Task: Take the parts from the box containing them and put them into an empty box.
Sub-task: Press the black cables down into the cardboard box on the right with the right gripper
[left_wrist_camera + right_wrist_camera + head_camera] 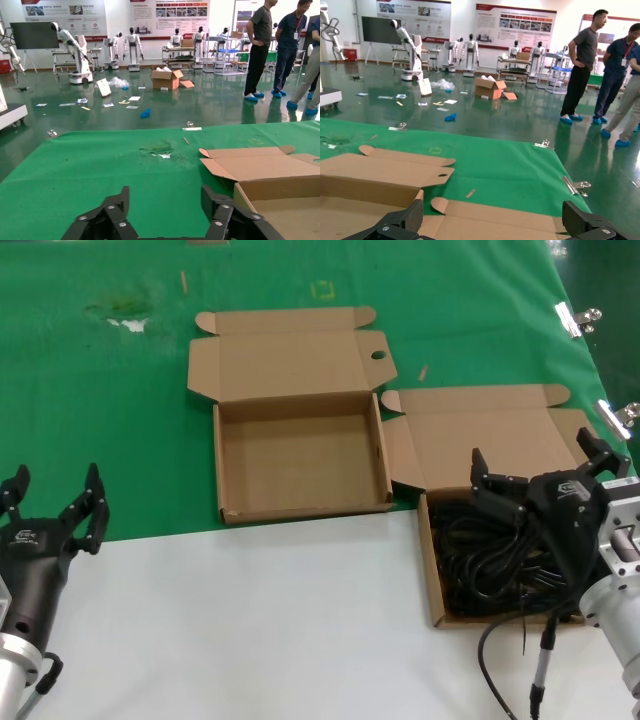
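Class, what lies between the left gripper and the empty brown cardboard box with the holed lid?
Nothing: the head view shows bare white table and green mat between the left gripper and empty cardboard box.

The right pincer (538,465) hides part of the power cords (480,565) beneath it.

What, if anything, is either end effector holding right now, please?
Nothing. The right end effector hangs open above the cords in their box; the left end effector is open and empty.
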Robot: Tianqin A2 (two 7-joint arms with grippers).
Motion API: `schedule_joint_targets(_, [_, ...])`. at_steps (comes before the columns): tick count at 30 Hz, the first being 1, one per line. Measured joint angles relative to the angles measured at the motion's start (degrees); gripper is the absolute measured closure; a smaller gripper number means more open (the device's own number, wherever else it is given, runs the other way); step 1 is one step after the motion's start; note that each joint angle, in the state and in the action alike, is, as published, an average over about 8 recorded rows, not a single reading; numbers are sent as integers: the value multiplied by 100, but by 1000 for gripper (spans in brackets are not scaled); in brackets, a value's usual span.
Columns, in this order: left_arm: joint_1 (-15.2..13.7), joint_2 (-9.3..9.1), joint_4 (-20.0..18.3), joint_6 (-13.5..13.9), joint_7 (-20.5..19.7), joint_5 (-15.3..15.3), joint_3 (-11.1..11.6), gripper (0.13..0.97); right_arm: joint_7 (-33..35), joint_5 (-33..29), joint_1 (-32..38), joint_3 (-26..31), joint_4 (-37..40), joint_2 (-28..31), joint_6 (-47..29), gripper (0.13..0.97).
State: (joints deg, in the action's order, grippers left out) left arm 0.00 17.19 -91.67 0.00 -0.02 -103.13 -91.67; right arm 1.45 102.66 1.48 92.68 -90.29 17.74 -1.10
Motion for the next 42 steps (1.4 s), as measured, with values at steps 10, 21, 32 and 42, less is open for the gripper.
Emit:
schedule_joint_targets(10, [0, 0, 0, 0, -1, 2, 0, 660, -45, 91, 17, 248, -44, 240, 177, 129])
schedule_joint_targets(21, [0, 0, 0, 0, 0, 2, 0, 852, -180, 245, 152, 742, -183, 1098, 102, 129])
schedule_joint_targets(32, [0, 0, 0, 0, 0, 2, 0, 944, -92, 289, 350, 728, -237, 2240, -1274, 129])
schedule_joint_targets(42, [0, 0, 0, 0, 0, 2, 0, 957, 787, 417, 912, 565, 176, 3102, -3251, 129])
